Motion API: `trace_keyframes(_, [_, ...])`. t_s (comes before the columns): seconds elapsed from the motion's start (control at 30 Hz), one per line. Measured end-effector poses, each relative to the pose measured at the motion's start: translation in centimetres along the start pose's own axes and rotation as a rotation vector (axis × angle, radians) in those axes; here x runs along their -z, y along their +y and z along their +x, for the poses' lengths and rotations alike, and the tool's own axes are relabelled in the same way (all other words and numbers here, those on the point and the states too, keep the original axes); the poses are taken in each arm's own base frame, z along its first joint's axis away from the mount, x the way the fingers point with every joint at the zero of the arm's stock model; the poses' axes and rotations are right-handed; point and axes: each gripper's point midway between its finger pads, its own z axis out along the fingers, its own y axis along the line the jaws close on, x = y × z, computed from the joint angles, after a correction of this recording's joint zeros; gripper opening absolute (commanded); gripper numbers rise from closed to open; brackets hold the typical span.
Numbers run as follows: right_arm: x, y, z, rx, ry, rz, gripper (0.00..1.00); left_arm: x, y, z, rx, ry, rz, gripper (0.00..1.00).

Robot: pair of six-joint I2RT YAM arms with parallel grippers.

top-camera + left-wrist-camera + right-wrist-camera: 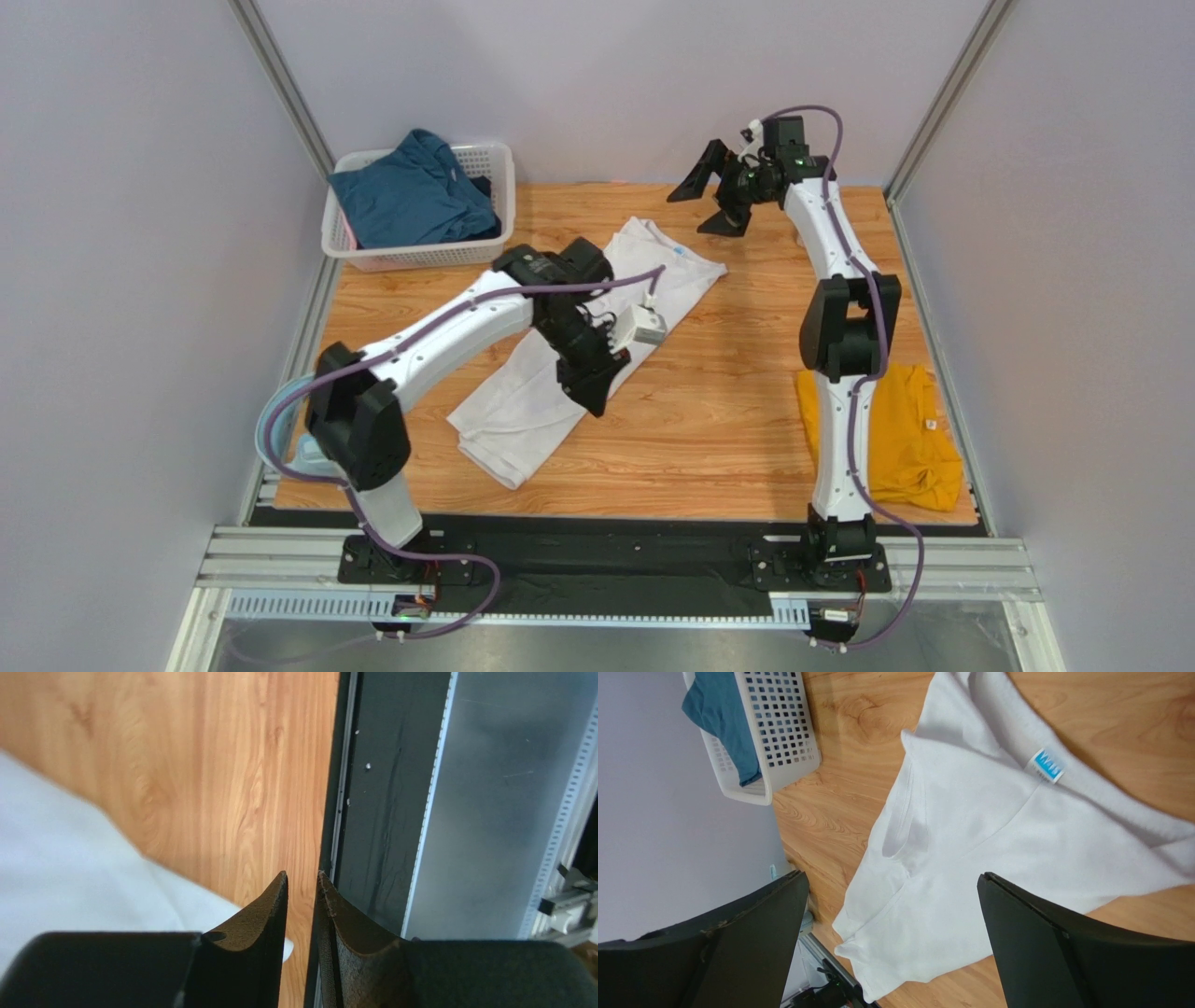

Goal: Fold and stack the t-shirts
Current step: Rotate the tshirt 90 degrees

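Note:
The white t-shirt (pixel 554 378) lies as a long, lengthwise-folded strip diagonally across the middle of the table, its blue neck label (pixel 1046 764) at the far end. My left gripper (pixel 601 396) hovers over its near-right edge, jaws almost together with nothing between them (pixel 302 876); white cloth (pixel 63 868) shows to the left of it. My right gripper (pixel 709 203) is raised at the back of the table, wide open and empty (pixel 889 876), looking down on the shirt (pixel 990 854). The mustard-yellow t-shirt (pixel 891 434) lies folded at the near right. The dark teal t-shirt (pixel 414 189) sits in the basket.
The white lattice basket (pixel 421 256) stands at the back left and also shows in the right wrist view (pixel 777 735). Grey walls close in the left, back and right. A black strip and metal rail (pixel 617 560) run along the near edge. A pale-blue object (pixel 302 455) lies at the near left.

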Motion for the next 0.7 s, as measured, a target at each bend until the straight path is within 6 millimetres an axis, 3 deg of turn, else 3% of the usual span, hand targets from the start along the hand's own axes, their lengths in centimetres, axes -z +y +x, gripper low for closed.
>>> trace_keyframes(0.07, [1.2,1.5,1.6,0.026,0.004,0.030,1.00,2.5,0.9,0.6,0.000,-0.051,-0.094,0.26])
trace_keyframes(0.13, [1.9,3.3,4.5,0.060,0.030,0.063,1.00,5.4,3.1,2.5,0.025,-0.094,-0.240,0.26])
trace_keyframes(0.23, [1.2,4.7,9.4,0.118,0.094,0.124,1.00,8.2,7.4,7.4,0.094,-0.077,-0.482,0.26])
trace_keyframes(0.3, [0.0,4.7,12.6,0.154,0.149,0.172,1.00,7.7,9.2,10.3,0.117,-0.011,-0.556,0.25])
trace_keyframes(0.37, [-1.6,4.0,16.2,0.179,0.225,0.223,1.00,5.9,10.4,13.5,0.144,0.090,-0.574,0.25])
trace_keyframes(0.47, [-3.4,2.4,19.8,0.188,0.314,0.295,0.98,3.8,11.5,16.8,0.180,0.214,-0.565,0.25])
trace_keyframes(0.57, [-4.6,0.4,21.1,0.175,0.357,0.353,0.98,3.0,13.0,18.5,0.191,0.295,-0.582,0.23])
trace_keyframes(0.7, [-5.2,-1.8,21.1,0.150,0.370,0.410,0.98,3.0,14.9,19.1,0.171,0.337,-0.634,0.23])
